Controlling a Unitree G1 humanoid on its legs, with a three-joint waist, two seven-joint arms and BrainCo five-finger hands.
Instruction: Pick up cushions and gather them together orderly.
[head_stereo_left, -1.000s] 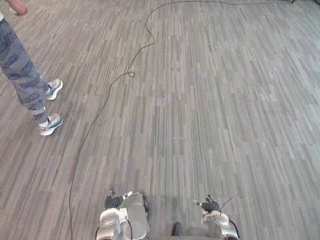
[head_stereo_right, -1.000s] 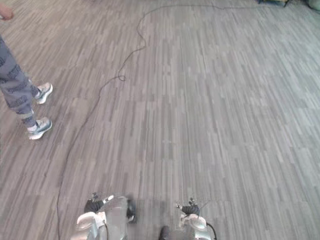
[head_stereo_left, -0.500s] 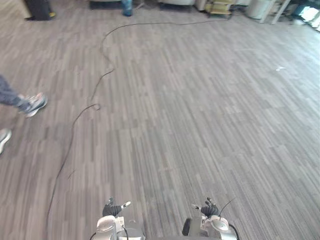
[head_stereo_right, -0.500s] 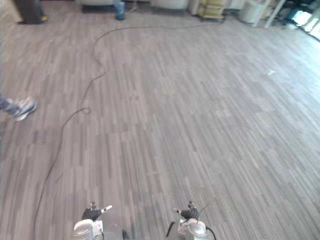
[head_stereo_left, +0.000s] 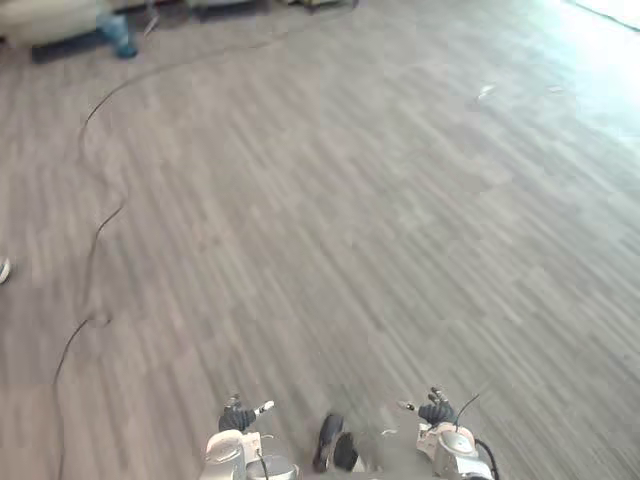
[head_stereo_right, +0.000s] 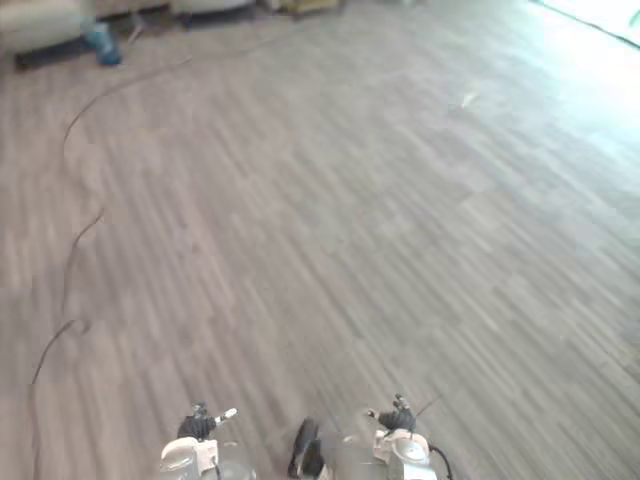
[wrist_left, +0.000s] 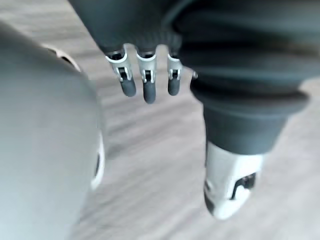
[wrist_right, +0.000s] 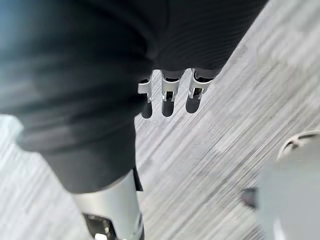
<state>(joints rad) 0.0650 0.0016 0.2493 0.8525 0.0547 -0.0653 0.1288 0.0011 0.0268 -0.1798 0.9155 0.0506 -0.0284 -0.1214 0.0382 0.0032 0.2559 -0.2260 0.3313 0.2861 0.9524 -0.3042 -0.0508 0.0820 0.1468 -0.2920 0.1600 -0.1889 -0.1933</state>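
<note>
Wrist views show left robot hand (wrist_left: 148, 89) and right robot hand (wrist_right: 168, 101) slack-fingered over seemingly plank-grained floor (wrist_left: 150, 170).

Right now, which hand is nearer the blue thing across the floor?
The left hand: the blue thing sits far off on its side; the right hand is farther over. Both hang open, empty.

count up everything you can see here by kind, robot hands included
hands: 2, left hand and right hand, both empty with relaxed fingers
blue object: 1, far off on the left, too small to identify
white scrap: 1, lying far off on the right
shoe: 1, just its tip at the left edge
total: 5, besides a long dark cable and pale furniture
</note>
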